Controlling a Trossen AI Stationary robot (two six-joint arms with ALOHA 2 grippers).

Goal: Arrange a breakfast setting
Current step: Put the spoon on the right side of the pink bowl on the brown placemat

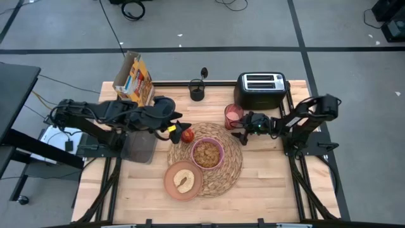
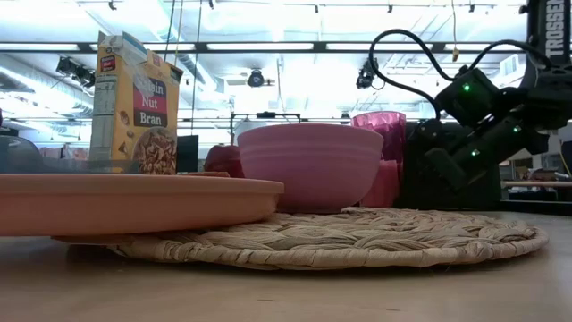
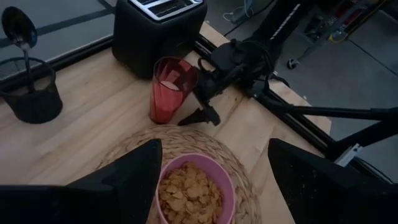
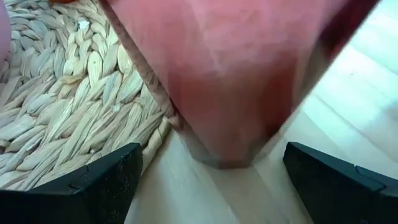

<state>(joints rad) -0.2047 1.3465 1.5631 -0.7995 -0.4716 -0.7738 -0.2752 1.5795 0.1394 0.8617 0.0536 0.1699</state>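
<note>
The woven straw placemat (image 1: 223, 180) lies mid-table. On it stands the pink bowl (image 1: 207, 154), filled with cereal flakes. The salmon-brown plate (image 1: 183, 180) with the bagel half (image 1: 184, 182) overlaps the mat's near-left edge. The red apple (image 1: 188, 134) rests on the mat's far-left edge. My left gripper (image 1: 179, 132) is open and empty just left of the apple. The translucent pink cup (image 1: 233, 116) stands upright on the table at the mat's far-right edge. My right gripper (image 1: 240, 133) is open at the cup's right, its fingers (image 4: 106, 180) apart from the cup (image 4: 230, 81). The spoon (image 1: 204, 73) stands in a black mesh holder (image 1: 197, 93).
The black toaster (image 1: 261, 88) stands at the far right, just behind the cup. The cereal box (image 1: 134, 79) stands at the far left. A grey container (image 1: 139, 145) sits under my left arm. Bare wood lies at the near right of the table.
</note>
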